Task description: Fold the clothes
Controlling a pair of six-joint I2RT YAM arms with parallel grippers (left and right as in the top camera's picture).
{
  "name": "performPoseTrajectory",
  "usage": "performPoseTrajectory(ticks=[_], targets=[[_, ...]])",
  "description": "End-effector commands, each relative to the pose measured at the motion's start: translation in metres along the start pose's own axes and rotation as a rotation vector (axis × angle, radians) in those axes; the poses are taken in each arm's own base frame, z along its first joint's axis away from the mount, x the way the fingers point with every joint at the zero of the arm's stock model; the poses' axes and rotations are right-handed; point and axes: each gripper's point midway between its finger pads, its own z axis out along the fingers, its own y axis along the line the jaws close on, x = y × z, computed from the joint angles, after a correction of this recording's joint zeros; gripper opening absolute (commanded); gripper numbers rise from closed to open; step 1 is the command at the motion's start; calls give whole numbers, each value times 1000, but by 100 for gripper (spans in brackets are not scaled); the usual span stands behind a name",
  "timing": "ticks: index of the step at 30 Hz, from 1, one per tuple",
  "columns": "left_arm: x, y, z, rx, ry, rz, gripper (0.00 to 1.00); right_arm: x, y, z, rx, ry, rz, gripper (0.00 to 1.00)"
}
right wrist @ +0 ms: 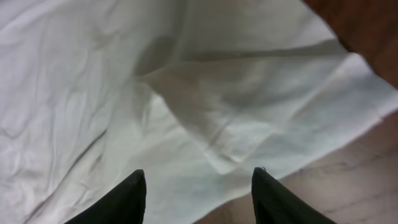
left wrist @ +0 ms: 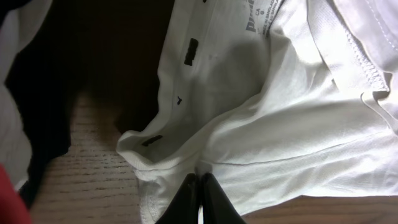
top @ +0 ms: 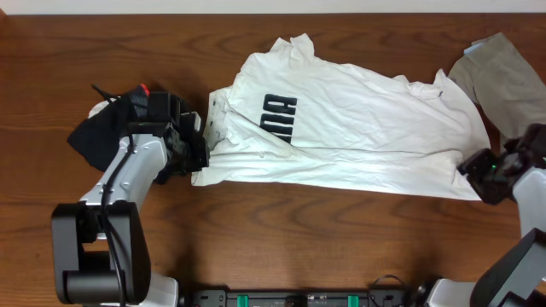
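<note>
Left arm (top: pixel 136 166) and right arm (top: pixel 533 188): white links, black joints; right tool (right wrist: pixel 196 177) has black fingers (right wrist: pixel 127 196), perhaps a green light (top: pixel 492 160).

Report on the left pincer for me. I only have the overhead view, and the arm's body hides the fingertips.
Observer: In the left wrist view the left pincer is shut. Its tips pinch the edge of the white T-shirt, and creases run to them.
Operator: Now check the right one.
Observer: In the right wrist view the right pincer stands open. Its fingers are apart over a folded-over corner of the shirt and grip nothing.
Operator: Say what lies past that corner.
Observer: Bare wooden table shows just beyond the shirt's edge, beside one finger.
</note>
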Motion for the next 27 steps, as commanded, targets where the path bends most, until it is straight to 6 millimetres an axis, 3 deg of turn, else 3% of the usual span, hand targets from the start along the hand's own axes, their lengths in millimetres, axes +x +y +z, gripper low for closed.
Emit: performPoseTrajectory(ticks=[1, 6, 11, 16, 19, 27], targets=[[-7, 3, -3, -13, -15, 14, 6, 5, -11, 9, 115, -22, -24, 51], [-7, 3, -3, -13, -15, 13, 6, 4, -7, 22, 121, -32, -45, 43], [-7, 3, -3, -13, -15, 14, 6, 10, -15, 39, 160, 11, -39, 41], [-7, 3, -3, -13, -15, 13, 6, 11, -11, 46, 132, 27, -30, 10], [-7, 3, -3, -13, -15, 13, 6, -2, -4, 38, 108, -7, -28, 1], [-7, 3, -3, -13, -15, 13, 6, -47, 20, 14, 42, -145, -41, 1]])
